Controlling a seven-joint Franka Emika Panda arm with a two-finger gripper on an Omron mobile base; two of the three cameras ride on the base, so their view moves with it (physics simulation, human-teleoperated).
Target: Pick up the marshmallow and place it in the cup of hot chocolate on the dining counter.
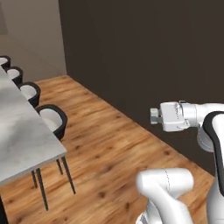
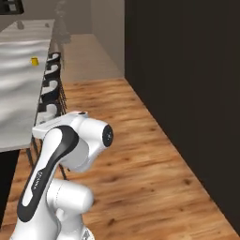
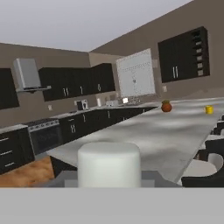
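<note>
A white, soft-looking marshmallow (image 3: pixel 109 162) sits large at the bottom of the hand view, held between my fingers. My gripper (image 1: pixel 153 116) is shut on it and hangs in the air over the wooden floor, to the right of the dining counter (image 1: pixel 22 131). The small yellow cup of hot chocolate (image 2: pixel 34 61) stands far off on that long marble counter (image 2: pixel 18 98). In the hand view the cup (image 3: pixel 209 109) appears at the right, on the counter (image 3: pixel 153 135).
Dark bar stools (image 1: pixel 53 119) line the counter's near side. A terracotta pot (image 3: pixel 166 106) stands on the counter left of the cup. A dark wall (image 1: pixel 144 57) runs along the right. Black kitchen cabinets and a stove (image 3: pixel 43 135) lie beyond.
</note>
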